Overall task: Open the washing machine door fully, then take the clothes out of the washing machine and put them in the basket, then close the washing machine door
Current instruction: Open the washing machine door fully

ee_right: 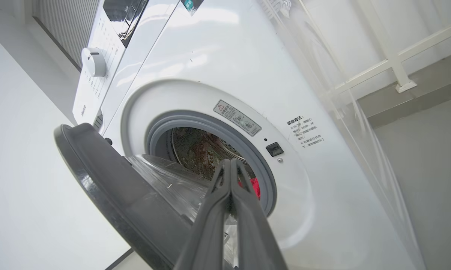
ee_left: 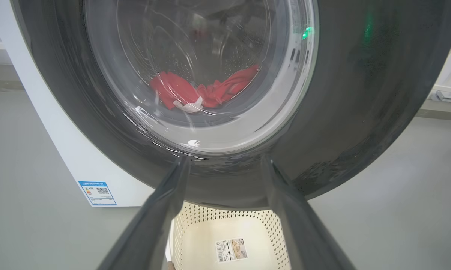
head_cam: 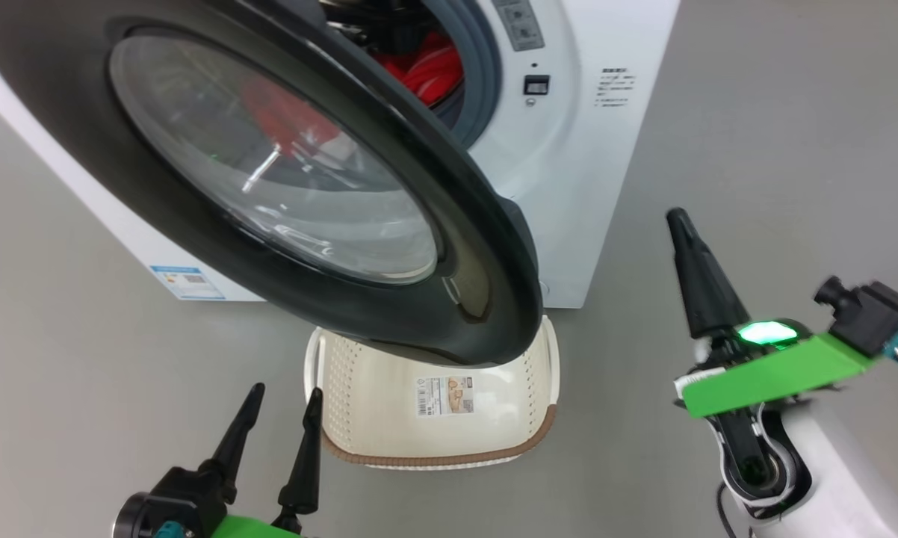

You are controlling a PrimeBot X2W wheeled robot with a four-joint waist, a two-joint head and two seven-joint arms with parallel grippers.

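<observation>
**Washing machine door (head_cam: 270,172) part-way open: finishing the swing cleanly**

Hinged on the robot's left, the door stands part-way open. Its black rim angles out from the washing machine (head_cam: 591,187) and overhangs the far end of the basket (head_cam: 434,457), which sits on the floor (head_cam: 793,112) just in front of the machine. The clothes (head_cam: 423,71) lie inside the drum (ee_right: 195,150), with red fabric showing past the door's edge and through the glass in the left wrist view.

The right tool (head_cam: 674,218) is closed with nothing between its fingers. It is raised to the right of the door's free edge, apart from it. Its wrist view looks along the shut fingers at the opening between door and gasket (ee_right: 210,118). The left tool (head_cam: 285,391) is spread open and empty, low beside the basket's near left corner, facing the door's outer rim.

The step in hand seems to be the full opening. A shut tool serves well as a pusher. I would bring the right fingers behind the free edge, onto the inner side of the rim rather than the glass bowl (ee_right: 165,180). From there, sweep leftward along the hinge's arc, not in a straight line, so the tips do not slide off the glossy plastic. The left tool appears to stand in the door's path and should draw aside first. Whether the rim clears the basket cannot be told, so go slowly.
</observation>
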